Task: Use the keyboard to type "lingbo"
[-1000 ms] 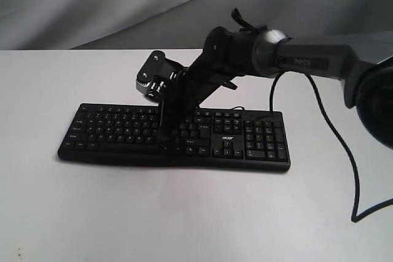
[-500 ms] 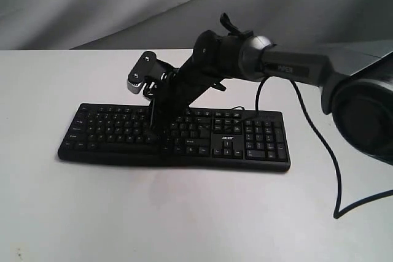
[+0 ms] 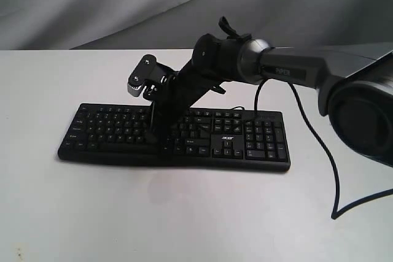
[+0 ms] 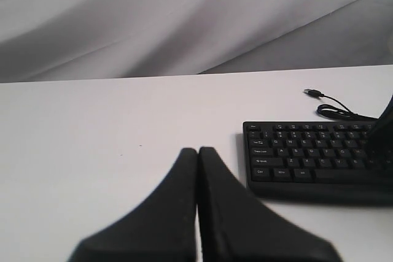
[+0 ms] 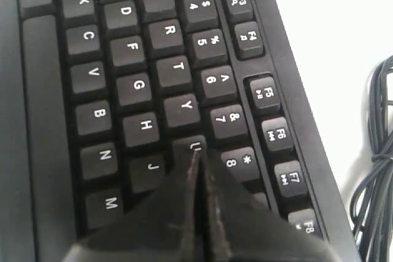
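Observation:
The long black keyboard (image 3: 116, 130) lies across the middle of the white table (image 3: 184, 213). It also shows in the left wrist view (image 4: 307, 157) and fills the right wrist view (image 5: 123, 59). My right gripper (image 3: 152, 133) reaches in from the right, angled down onto the letter keys. It is shut, and its tips (image 5: 198, 151) sit at the U key, between J and 8. I cannot tell whether a key is pressed. My left gripper (image 4: 198, 150) is shut with nothing in it, held high over bare table off the keyboard's Ctrl end. The exterior view does not show it.
The keyboard's thin black cable (image 4: 334, 105) lies loose on the table behind the keyboard and ends in a plug (image 4: 313, 93). Its coils (image 5: 377, 176) show beside the function keys. A black arm cable (image 3: 319, 145) hangs at the right. Grey cloth (image 3: 123, 4) backs the table.
My right gripper has moved left along the keyboard, from near the middle keys toward the left-centre letters. Most of that shift came in the first half second.

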